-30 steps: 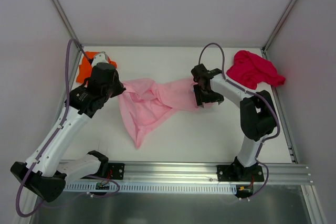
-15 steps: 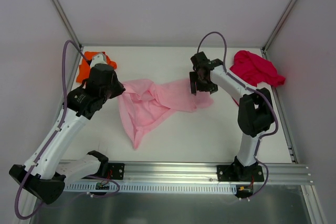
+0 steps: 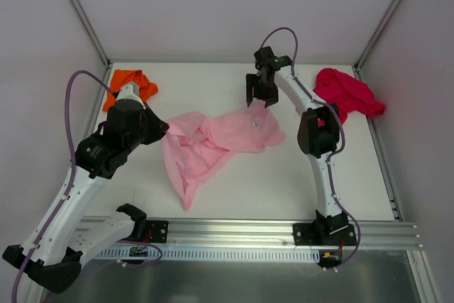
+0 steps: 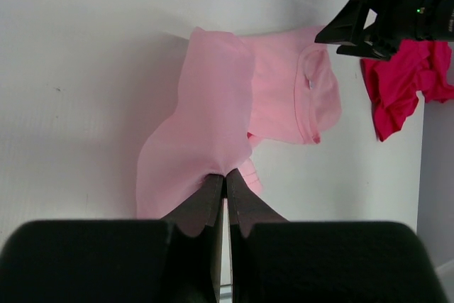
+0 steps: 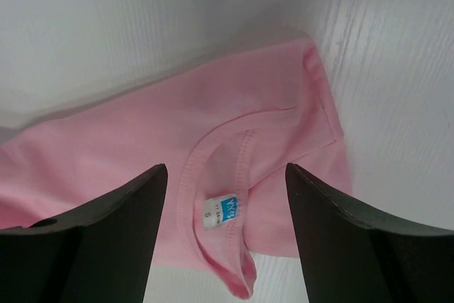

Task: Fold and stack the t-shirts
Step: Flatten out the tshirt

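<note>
Left gripper (image 4: 225, 175) pinches the pink t-shirt (image 3: 220, 136); right gripper (image 5: 225, 172) hangs spread and empty.
The left fingers (image 4: 206, 204) are clenched on a fold that fans out ahead of their tips; the collar (image 5: 186, 182) lies between and below the right fingers (image 5: 106, 232), untouched. The orange t-shirt (image 3: 131, 84) and red t-shirt (image 3: 347, 94) sit bunched, apart from both. With one hold only, a pull would likely drag the crumpled tee whole rather than spread it, or the thin cloth may slip free.
</note>
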{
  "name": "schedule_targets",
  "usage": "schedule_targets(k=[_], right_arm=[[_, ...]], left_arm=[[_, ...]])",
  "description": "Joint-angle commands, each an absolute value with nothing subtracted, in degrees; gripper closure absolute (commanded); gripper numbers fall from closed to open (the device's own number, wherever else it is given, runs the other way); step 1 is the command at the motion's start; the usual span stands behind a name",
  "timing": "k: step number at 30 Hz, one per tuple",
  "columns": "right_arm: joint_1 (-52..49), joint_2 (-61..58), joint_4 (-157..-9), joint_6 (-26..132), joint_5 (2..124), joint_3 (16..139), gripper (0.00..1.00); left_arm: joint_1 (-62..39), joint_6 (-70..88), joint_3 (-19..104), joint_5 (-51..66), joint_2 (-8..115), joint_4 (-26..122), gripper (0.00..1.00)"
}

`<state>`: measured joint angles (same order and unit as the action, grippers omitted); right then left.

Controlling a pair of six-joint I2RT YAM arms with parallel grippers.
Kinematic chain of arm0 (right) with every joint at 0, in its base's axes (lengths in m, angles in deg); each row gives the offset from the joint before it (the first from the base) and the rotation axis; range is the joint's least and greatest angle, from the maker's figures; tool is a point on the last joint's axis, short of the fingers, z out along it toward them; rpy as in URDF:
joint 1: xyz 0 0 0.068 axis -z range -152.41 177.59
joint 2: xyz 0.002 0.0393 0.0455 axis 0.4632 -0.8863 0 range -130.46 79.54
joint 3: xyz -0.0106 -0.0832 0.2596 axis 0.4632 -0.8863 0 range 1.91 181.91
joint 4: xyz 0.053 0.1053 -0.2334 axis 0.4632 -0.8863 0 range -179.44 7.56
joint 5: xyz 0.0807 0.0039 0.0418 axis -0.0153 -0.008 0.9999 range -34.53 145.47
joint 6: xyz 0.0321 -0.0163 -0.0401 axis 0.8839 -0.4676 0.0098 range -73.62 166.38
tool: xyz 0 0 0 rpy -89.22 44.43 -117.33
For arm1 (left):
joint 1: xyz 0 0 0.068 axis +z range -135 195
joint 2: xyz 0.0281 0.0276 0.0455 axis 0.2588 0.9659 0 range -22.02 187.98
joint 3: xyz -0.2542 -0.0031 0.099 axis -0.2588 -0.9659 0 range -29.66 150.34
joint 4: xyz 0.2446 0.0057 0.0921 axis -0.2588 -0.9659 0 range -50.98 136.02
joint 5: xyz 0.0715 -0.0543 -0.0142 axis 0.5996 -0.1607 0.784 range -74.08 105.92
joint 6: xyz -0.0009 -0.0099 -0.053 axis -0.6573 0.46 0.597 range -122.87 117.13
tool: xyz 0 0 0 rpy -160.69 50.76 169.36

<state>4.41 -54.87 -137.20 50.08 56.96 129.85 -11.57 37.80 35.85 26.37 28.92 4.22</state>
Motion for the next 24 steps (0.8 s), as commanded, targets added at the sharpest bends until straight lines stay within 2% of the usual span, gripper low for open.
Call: schedule_targets(k=[1,6,13,24], right_arm=[[5.44,-54.49,-141.15,50.51,58.98,128.31,0.29],[5.89,-51.33,-137.64,49.81,57.66,119.52,0.29],[6.85,-49.58,-139.21,48.93,58.37,117.75,0.28],[6.68,-34.81,-136.49,47.44,65.74,101.93,0.27]], left_arm=[[-12.07,38.44,35.12,23.65,26.24,3.39,1.00],[-12.16,38.88,33.53,23.39,25.18,2.69,1.00],[-12.07,38.01,34.58,23.82,26.85,3.39,1.00],[-12.07,36.77,34.50,22.42,31.06,7.70,1.00]])
